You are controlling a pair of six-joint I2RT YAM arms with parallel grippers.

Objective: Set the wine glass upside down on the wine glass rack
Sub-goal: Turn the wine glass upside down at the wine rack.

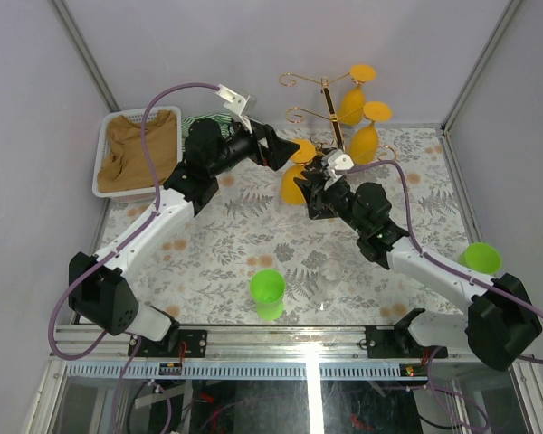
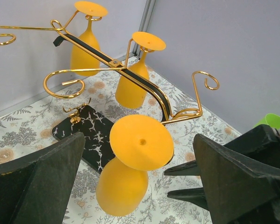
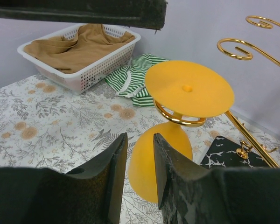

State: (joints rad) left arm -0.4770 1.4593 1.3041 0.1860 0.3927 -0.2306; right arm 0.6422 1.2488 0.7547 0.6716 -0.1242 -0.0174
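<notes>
The wine glass rack (image 1: 328, 101) is gold wire on a black patterned base (image 2: 89, 133). Two yellow wine glasses (image 1: 351, 101) (image 1: 366, 136) hang upside down on its far arms. A third yellow wine glass (image 1: 294, 183) hangs upside down in a near hook ring (image 3: 179, 117), foot (image 3: 189, 87) on top. My left gripper (image 2: 139, 137) stands wide open above this glass, a finger on each side, not touching. My right gripper (image 3: 140, 140) is beside the bowl (image 3: 151, 163), jaws a narrow gap apart with nothing between them.
At the back left a white basket (image 1: 104, 154) holds brown cloth, with a green striped cloth (image 1: 202, 119) beside it. Green cups stand near the front middle (image 1: 267, 291) and at the right edge (image 1: 480, 257). Walls close the table in at the back and sides.
</notes>
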